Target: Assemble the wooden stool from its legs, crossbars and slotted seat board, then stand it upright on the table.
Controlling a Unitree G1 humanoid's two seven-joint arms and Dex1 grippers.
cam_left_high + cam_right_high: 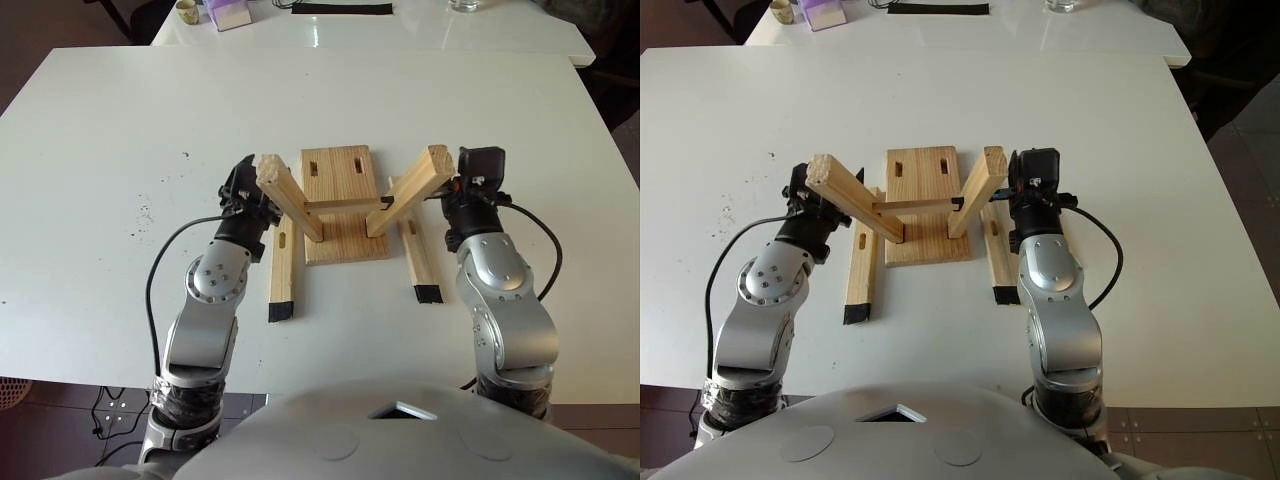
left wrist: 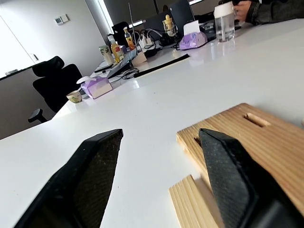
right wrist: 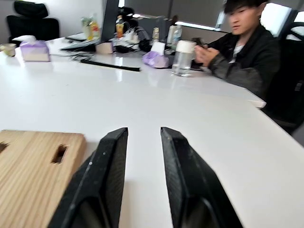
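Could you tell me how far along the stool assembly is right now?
Done: a crossbar joins two raised legs, standing in the seat board's slots. In hand: nothing; the left tool and right tool sit open beside them. Left: two flat legs on the table, then standing it upright.

a white desk (image 1: 120, 150) carries a few dark specks (image 1: 146, 214) on its left side. beyond its far edge stands a second white desk (image 1: 480, 35), with a purple tissue box (image 1: 228, 13) and a small cup (image 1: 186, 11) at far left, a flat black strip (image 1: 342, 8) midway and a clear glass (image 1: 463, 4) further right. a black office chair (image 2: 54, 80) stands behind, far left.
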